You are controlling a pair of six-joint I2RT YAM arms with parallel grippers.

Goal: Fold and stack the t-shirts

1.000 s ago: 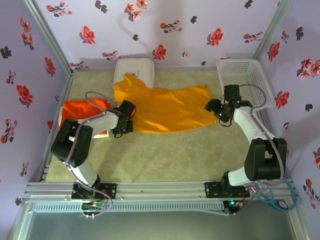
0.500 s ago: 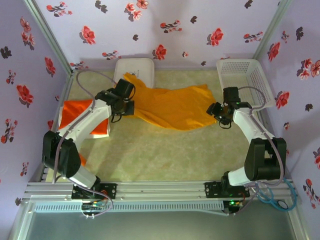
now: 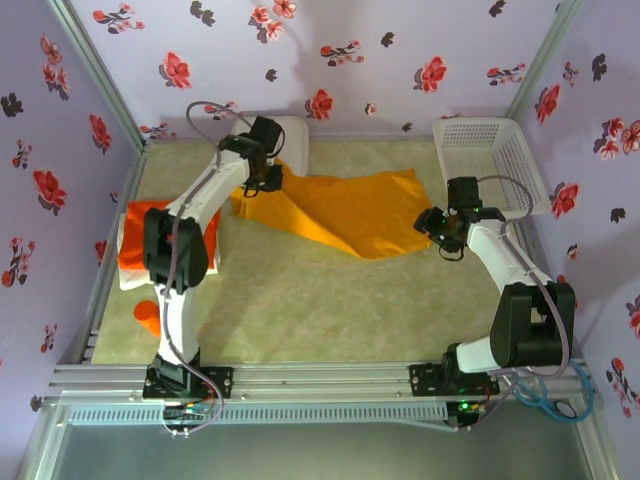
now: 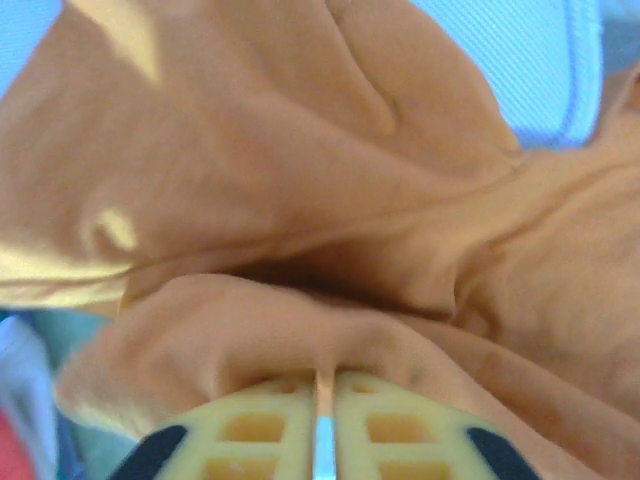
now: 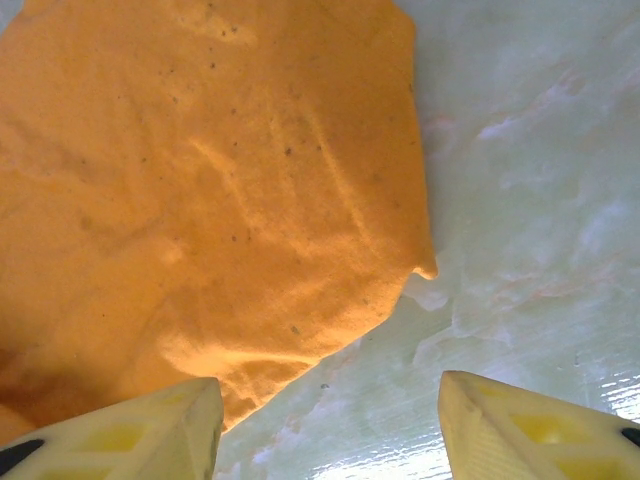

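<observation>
Red-orange cloth comes first: the red-orange t-shirt (image 3: 150, 235) lies neatly folded well to the left of the white box (image 3: 295, 135), nearer the arm bases, with what looks like the white t-shirt (image 3: 128, 278) under it. Just beside the box's left front corner, the left gripper (image 3: 262, 172) hangs over the mustard t-shirt (image 3: 340, 210). Its wrist view shows the fingers (image 4: 250, 430) almost together, clenched on a fold of that cloth. From the box the mustard t-shirt runs rightward across the table (image 3: 320, 300), 1 corner lifted at the box's front edge and the rest creased and slanted. Further right of the box, the right gripper (image 5: 330, 400) sits at the shirt's far hem, jaws released and well apart, grasping nothing. The hem lies by 1 finger and bare table by the other. Furthest right of the box stands the white lattice basket (image 3: 500, 130).

The step in hand looks like spreading this shirt flat before folding. To do it well, I judge that the left pinch should draw its corner away from the box and down onto the table while the right closes on the hem. The 2 arms can then pull evenly and take out the diagonal crease. Pulling with only 1 side held would likely drag the whole shirt.

No brand, label or writing is readable on the cloth, box or basket.
</observation>
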